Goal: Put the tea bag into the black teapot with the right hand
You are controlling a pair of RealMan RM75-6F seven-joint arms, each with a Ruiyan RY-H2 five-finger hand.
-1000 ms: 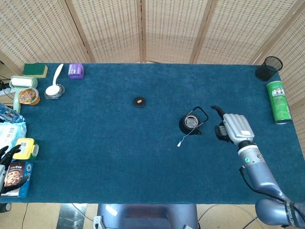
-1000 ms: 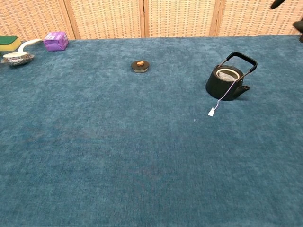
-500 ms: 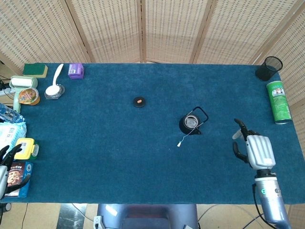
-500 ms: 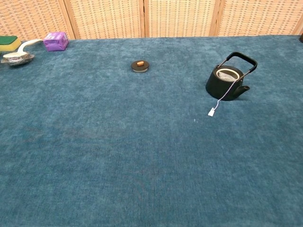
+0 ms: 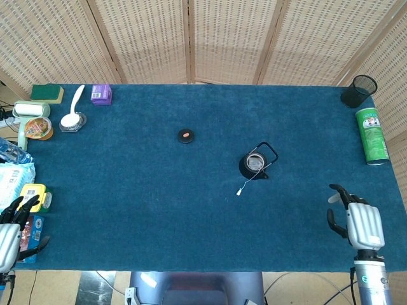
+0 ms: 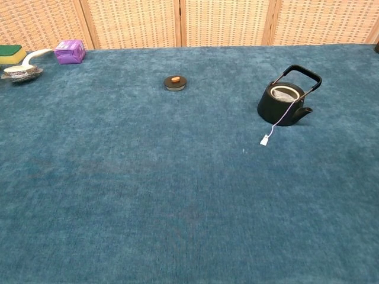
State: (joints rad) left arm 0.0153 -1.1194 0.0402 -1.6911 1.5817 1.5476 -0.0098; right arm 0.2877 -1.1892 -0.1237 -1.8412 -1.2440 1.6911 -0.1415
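The job looks done: the black teapot (image 6: 284,99) stands lid-off, right of centre in the chest view, and the tea bag seems to be inside it, though only a pale shape shows at the mouth. Its string (image 6: 279,119) trails out toward the lower left, ending in a small white tag (image 6: 265,140) on the bench (image 6: 148,189). The spout points lower right and the handle stands upright. The right hand (image 5: 359,222), lower right, holds nothing, fingers loosely apart. The next move is only parking that arm. The left hand (image 5: 9,232), lower left, is likewise empty.

Black teapot (image 5: 256,163) mid-table, string trailing out; empty right robot hand (image 5: 360,223) well apart.
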